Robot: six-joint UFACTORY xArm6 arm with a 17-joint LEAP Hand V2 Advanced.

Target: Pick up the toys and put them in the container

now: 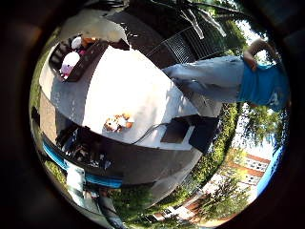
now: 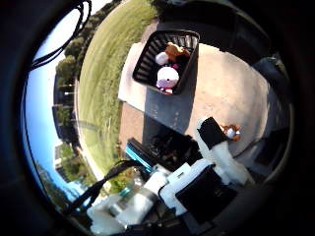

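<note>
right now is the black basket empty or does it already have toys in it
Not empty: the black basket holds plush toys, a white-and-pink one and an orange one. Another small toy lies outside on the table.

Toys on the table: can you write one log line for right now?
hand: open, holds nothing | small toy: alone on white table | black basket: on table, toys inside | step: loose toy not yet picked

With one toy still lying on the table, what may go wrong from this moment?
1. The small plush toy lies near the table edge; a clumsy grasp may push it off.
2. The black basket already holds toys, so another may land on top and roll out.
3. The robot hand partly hides the toy in the thumb-side view.
</note>
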